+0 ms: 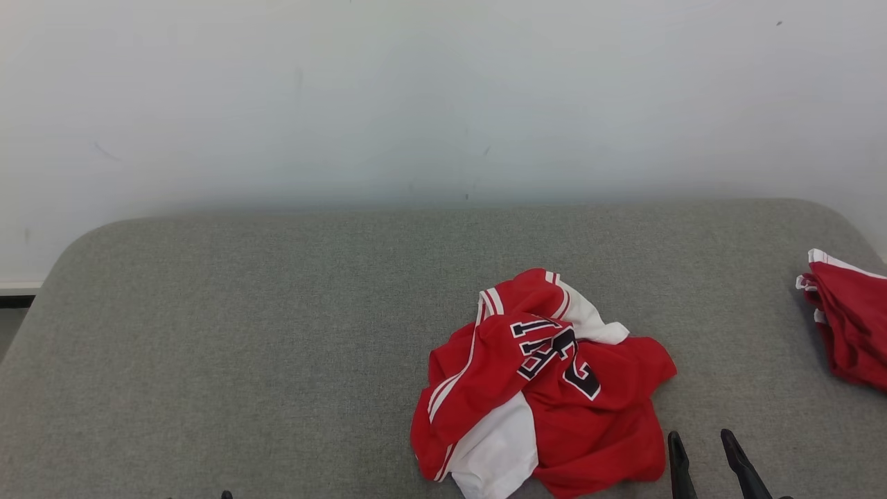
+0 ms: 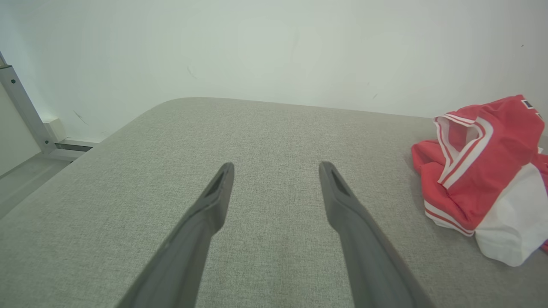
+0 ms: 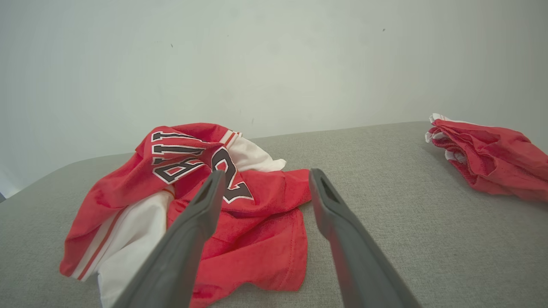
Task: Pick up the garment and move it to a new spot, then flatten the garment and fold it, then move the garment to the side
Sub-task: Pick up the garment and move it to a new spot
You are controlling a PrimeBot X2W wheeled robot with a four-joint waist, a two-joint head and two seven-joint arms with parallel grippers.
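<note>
One crumpled red-and-white sports jersey with black, white-edged numerals: lies in a loose heap on the table, right of the middle and close to the near edge in the head view; red folds on top, a white panel showing at its lower left, numerals facing up.
Left gripper: its two long dark fingers stand wide apart over bare grey cloth, with nothing between them; in the left wrist view the jersey lies off to the right, apart from them.
Right gripper: fingers wide apart and empty; in the head view the tips sit just beside the jersey's lower right edge, and I cannot tell whether they touch it.
Bunched red cloth with white trim: at the table's right edge, well apart from the jersey.
Grey woven-fabric table with rounded far corners: bears both red pieces.
Plain white wall: directly behind the table.
</note>
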